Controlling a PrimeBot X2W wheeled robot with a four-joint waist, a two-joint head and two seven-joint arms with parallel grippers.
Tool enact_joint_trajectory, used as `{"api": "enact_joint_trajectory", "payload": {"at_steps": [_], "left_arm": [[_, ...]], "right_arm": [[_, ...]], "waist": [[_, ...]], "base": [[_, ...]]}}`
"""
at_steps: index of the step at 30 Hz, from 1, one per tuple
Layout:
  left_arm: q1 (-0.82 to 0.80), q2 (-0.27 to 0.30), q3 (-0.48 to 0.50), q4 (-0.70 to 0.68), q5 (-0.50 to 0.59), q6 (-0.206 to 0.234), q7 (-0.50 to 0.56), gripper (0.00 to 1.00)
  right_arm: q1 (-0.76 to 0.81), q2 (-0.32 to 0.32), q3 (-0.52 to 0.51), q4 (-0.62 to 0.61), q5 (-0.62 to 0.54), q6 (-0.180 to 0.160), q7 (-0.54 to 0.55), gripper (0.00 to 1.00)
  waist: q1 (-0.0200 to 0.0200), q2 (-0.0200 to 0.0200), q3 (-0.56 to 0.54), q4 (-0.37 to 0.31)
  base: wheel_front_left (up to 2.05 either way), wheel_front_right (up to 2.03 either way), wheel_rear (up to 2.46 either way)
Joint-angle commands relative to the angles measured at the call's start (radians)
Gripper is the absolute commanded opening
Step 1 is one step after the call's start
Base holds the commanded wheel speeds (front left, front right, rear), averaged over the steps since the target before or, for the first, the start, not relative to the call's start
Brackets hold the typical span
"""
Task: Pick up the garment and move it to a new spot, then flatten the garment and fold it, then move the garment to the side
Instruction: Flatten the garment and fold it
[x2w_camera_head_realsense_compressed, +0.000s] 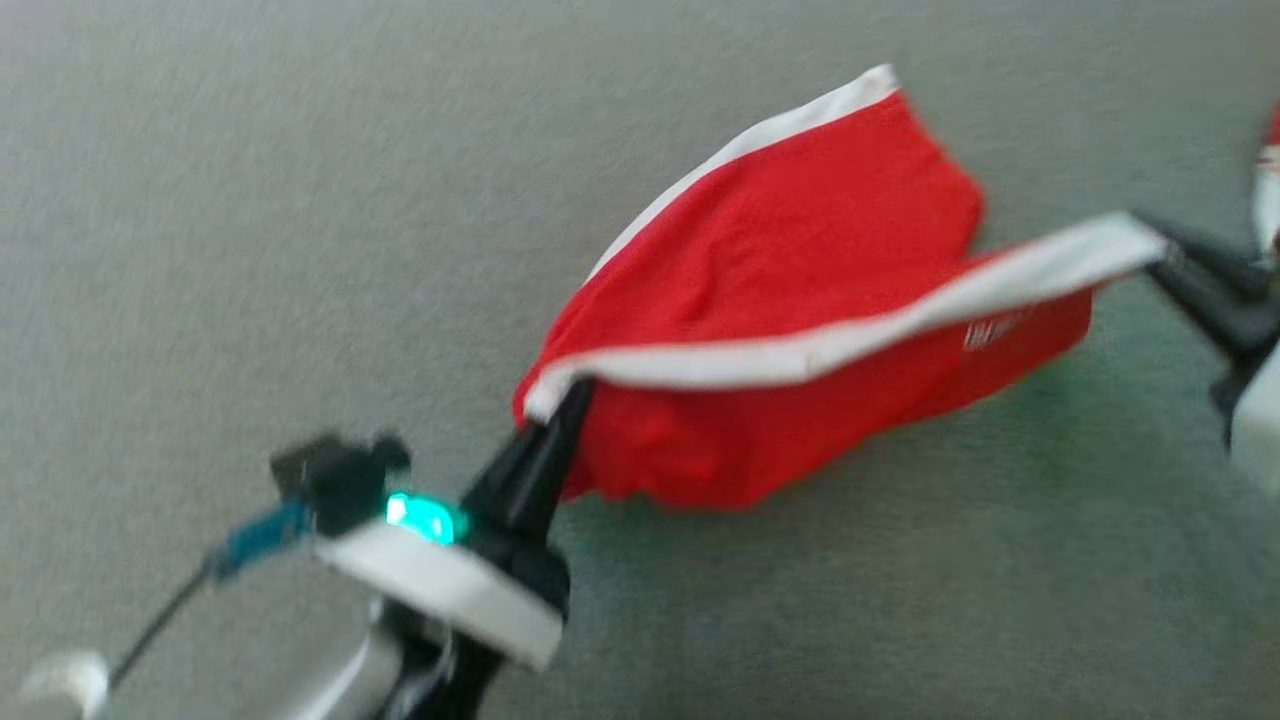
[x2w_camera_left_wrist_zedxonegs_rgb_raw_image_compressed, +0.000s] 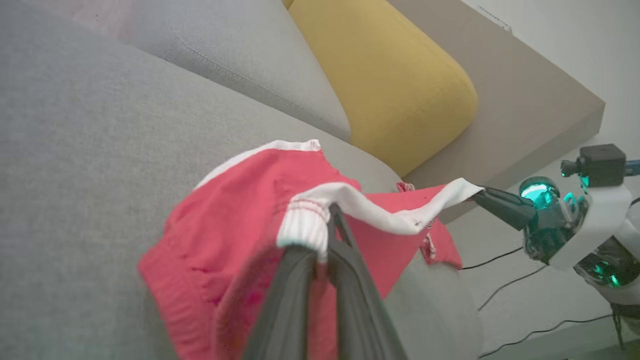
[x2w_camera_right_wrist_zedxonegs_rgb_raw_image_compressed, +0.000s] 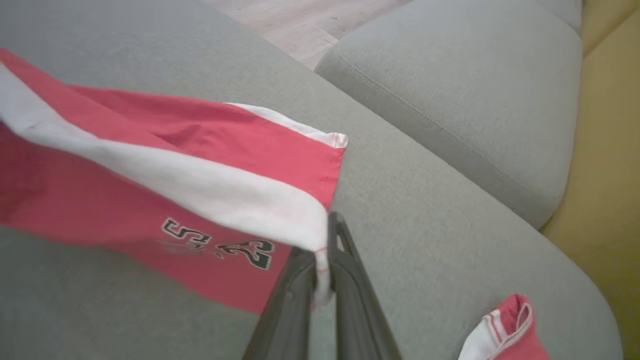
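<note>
Red, soft and light, the garment (x2w_camera_head_realsense_compressed: 790, 270) hangs limp over the grey sofa cushion (x2w_camera_head_realsense_compressed: 250, 200), its white side stripe, probably the firmest hold, stretched between left end effector (x2w_camera_head_realsense_compressed: 565, 405) and right end effector (x2w_camera_head_realsense_compressed: 1160, 245), both clamped on it.

Red garment (x2w_camera_head_realsense_compressed: 800, 250), white band along top edge, black-white numerals printed near right end. Band stretched taut left to right, lifted; red body sags below, rumpled, touching grey cushion (x2w_camera_head_realsense_compressed: 300, 200).
</note>
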Motion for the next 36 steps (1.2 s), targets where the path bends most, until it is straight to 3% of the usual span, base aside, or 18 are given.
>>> {"api": "enact_joint_trajectory", "payload": {"at_steps": [1,11,21,22,23,25,26,28,32,36], "left_arm": [[-0.08,-0.002,0.046,0.001,0.005,-0.001,0.012,0.0],[-0.357,-0.139,0.038,0.281,0.084,0.015,0.001,0.0],[-0.415,-0.185,0.004,0.395,0.089,-0.018,0.004,0.0],[-0.416,-0.186,0.001,0.399,0.086,-0.023,0.006,0.0],[-0.415,-0.186,-0.001,0.404,0.084,-0.026,0.009,0.15],[-0.411,-0.183,-0.004,0.41,0.079,-0.029,0.013,0.5],[-0.406,-0.181,-0.003,0.41,0.075,-0.029,0.015,0.75],[-0.394,-0.166,-0.008,0.403,0.074,-0.035,0.022,1.0],[-0.353,-0.124,-0.01,0.372,0.091,-0.022,0.017,1.0],[-0.308,-0.081,-0.006,0.321,0.173,0.032,-0.056,1.0]], "right_arm": [[-0.064,-0.042,0.024,0.005,0.03,0.007,0.008,0.0],[-0.514,0.011,0.271,0.315,0.059,0.007,0.013,0.0],[-0.664,0.052,0.42,0.483,0.097,0.007,-0.053,0.0],[-0.674,0.054,0.428,0.494,0.099,0.007,-0.072,0.24],[-0.682,0.058,0.43,0.51,0.097,0.007,-0.095,0.96],[-0.689,0.073,0.437,0.542,0.109,0.007,-0.123,1.0],[-0.691,0.079,0.445,0.552,0.116,0.007,-0.128,1.0],[-0.693,0.089,0.451,0.567,0.135,0.007,-0.14,1.0],[-0.682,0.104,0.441,0.591,0.187,0.007,-0.159,1.0],[-0.637,0.141,0.387,0.643,0.281,0.007,-0.153,1.0]], "waist": [[-0.0003,-0.0001,0.092,0.081],[-0.0003,-0.0001,0.212,0.176],[-0.0003,-0.0001,0.235,0.195],[-0.0003,-0.0001,0.236,0.196],[-0.0003,-0.0001,0.235,0.195],[-0.0003,-0.0001,0.23,0.189],[-0.0003,-0.0001,0.226,0.184],[-0.0003,-0.0001,0.216,0.172],[-0.0003,-0.0001,0.193,0.149],[-0.0003,-0.0001,0.17,0.135]], "base": [[0.0,0.0,0.0],[0.0,0.0,0.0],[0.0,0.0,0.0],[0.0,0.0,0.0],[0.0,0.0,0.0],[0.0,0.0,0.0],[0.0,0.0,0.0],[0.0,0.0,0.0],[0.0,0.0,0.0],[0.0,0.0,0.0]]}}
